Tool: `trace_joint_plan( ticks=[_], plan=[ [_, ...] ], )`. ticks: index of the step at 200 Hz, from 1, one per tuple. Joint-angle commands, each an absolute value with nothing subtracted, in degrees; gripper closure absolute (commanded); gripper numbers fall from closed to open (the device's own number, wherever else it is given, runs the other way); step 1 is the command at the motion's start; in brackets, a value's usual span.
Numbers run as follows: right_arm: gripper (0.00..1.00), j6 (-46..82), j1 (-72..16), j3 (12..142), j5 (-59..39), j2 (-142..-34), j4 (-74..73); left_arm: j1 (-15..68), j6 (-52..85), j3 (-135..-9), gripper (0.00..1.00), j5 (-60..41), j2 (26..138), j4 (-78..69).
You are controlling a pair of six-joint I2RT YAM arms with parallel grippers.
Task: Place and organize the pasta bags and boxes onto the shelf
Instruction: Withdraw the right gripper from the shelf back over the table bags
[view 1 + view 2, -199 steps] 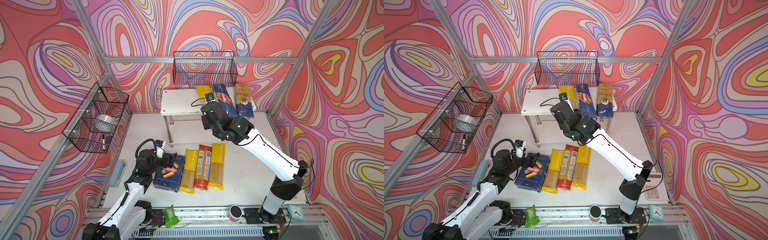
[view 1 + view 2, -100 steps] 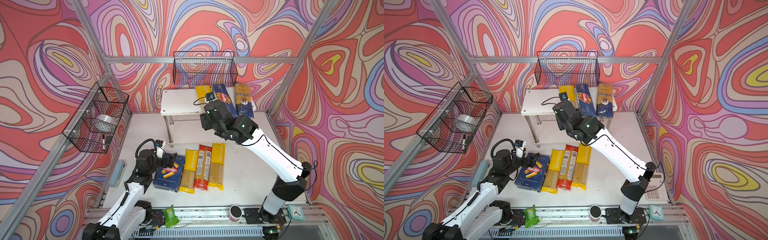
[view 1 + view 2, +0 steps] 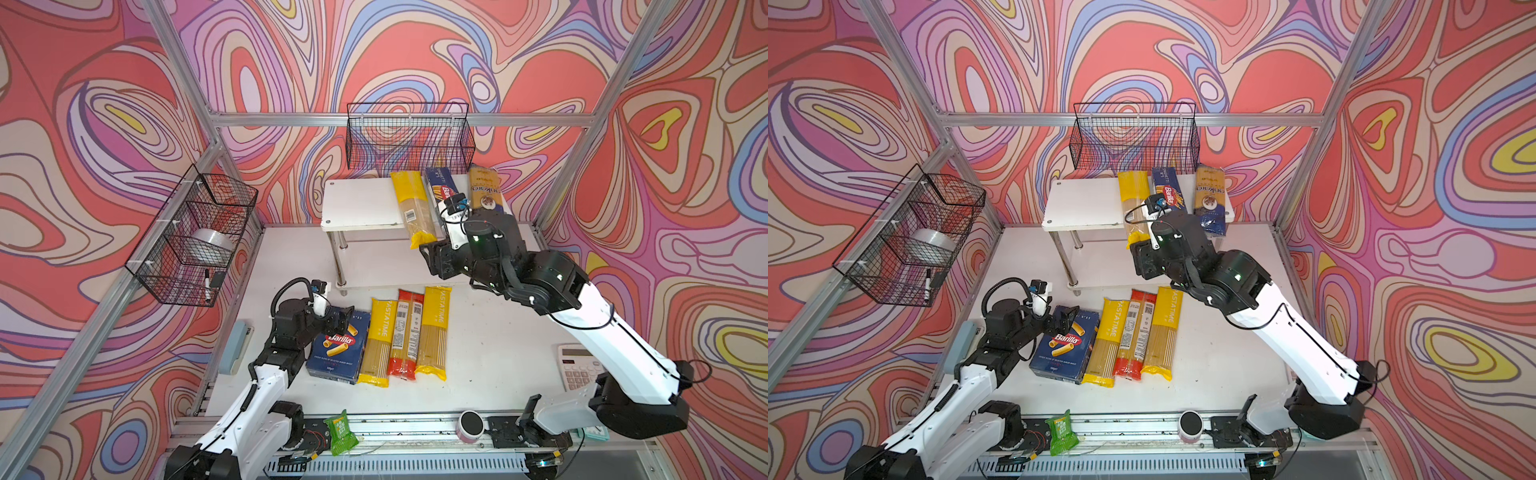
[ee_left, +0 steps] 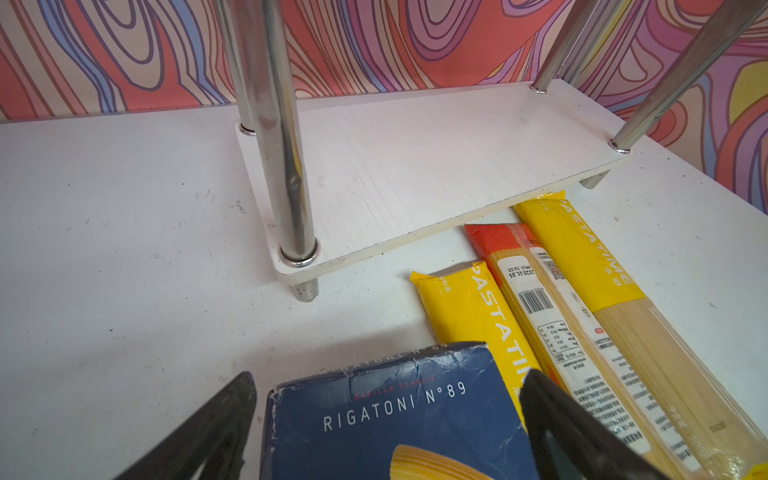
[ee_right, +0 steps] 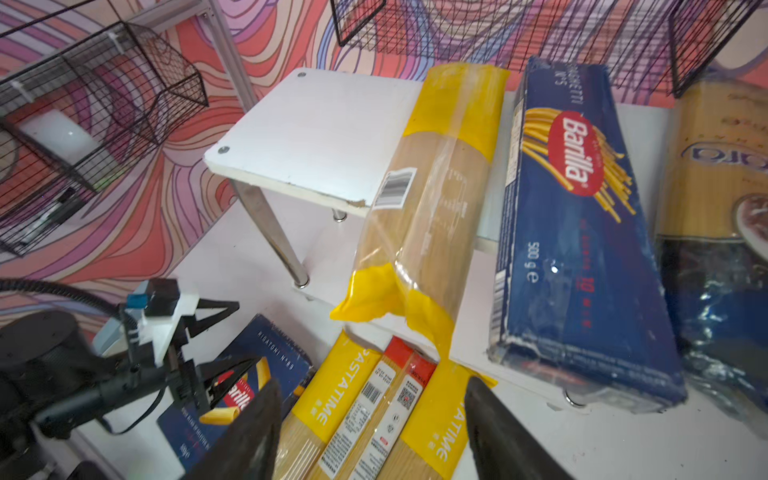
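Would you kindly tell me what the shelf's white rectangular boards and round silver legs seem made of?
The white rectangular boards look like matte laminated wood composite, judging by faint grain. The round silver legs look polished, probably chromed metal: mirror-like reflections.

Black wire rectangular basket (image 3: 409, 137) is hanging on the swirl-patterned back wall. Second black wire basket with compartments (image 3: 195, 232) is hanging on the left side frame, holding a silvery tape roll (image 3: 212, 245) and a black-capped marker pen (image 3: 206, 282). Small green snack packet (image 3: 340, 430) and short pink cylindrical tub with dark top (image 3: 470, 426) are sitting well apart on the aluminium front rail (image 3: 395, 419). White desk calculator (image 3: 575, 365) is lying at the white tabletop's (image 3: 498, 353) right edge; pale grey-blue flat block (image 3: 235, 347) is lying at its left edge.
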State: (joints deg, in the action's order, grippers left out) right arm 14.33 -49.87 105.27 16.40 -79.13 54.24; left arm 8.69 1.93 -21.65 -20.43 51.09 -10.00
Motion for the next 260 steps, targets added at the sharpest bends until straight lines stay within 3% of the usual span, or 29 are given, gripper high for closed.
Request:
trace_joint_plan(
  ticks=[1,38,102,151,165,195,260],
  plan=[
    [0.29,11.89,-49.77,97.63,8.76,-73.55,50.12,8.68,1.51,-21.95,0.0,-21.46,51.07,-9.84],
    [0.32,9.9,-49.8,82.42,8.77,-65.26,41.03,8.68,1.66,-21.91,0.0,-21.14,51.02,-9.86],
    [0.31,10.72,-49.82,68.07,9.8,-60.48,32.7,8.63,1.63,-22.11,0.0,-21.13,51.42,-9.76],
    [0.32,11.2,-49.83,63.17,15.52,-60.92,27.55,8.68,1.59,-22.23,0.0,-21.08,51.59,-9.76],
    [0.26,14.74,-48.44,61.13,21.44,-62.07,27.6,8.64,1.59,-22.18,0.0,-21.2,51.47,-9.76],
    [0.24,20.06,-40.19,54.43,10.97,-60.83,24.7,8.7,1.67,-22.05,0.0,-20.92,51.15,-9.76],
    [0.18,26.08,-35.36,47.44,8.47,-62.36,25.91,8.64,1.94,-22.84,0.0,-20.13,52.46,-9.23]
  ],
)
